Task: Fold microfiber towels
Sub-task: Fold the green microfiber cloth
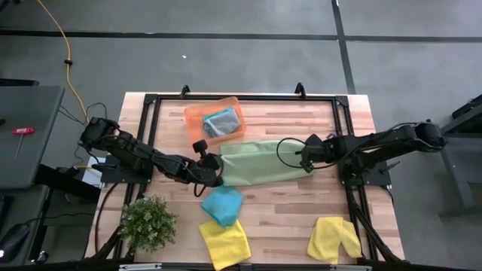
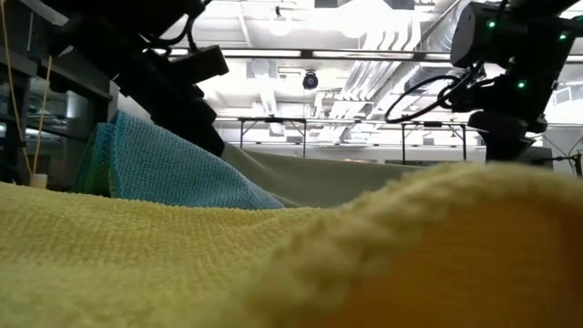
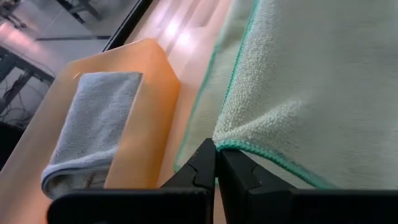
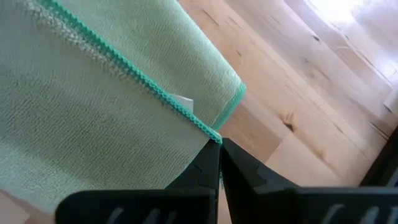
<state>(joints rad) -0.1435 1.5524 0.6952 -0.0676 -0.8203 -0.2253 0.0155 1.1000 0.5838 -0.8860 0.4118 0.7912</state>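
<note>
While the overhead camera looked straight down, the light green towel was stretched across the middle of the wooden table, pinched at both ends. The left gripper had its fingers pressed together on the towel's left corner, and the right gripper was clamped on the right edge. Just behind sat the orange tray with a grey towel folded inside. Near the front were a teal-blue towel, a yellow towel touching it, another yellow towel off to the right, and a small green plant at the front left.

From table height, a yellow towel filled most of the foreground, with the teal-blue towel behind it and the green towel stretched between the arms.

On the left wrist cam, the left gripper was closed tight on the green hem of the light green towel, with the grey towel in the orange tray beside it.

Right wrist cam was the same deal: the right gripper was nipping the stitched edge of the light green towel above the table.
</note>
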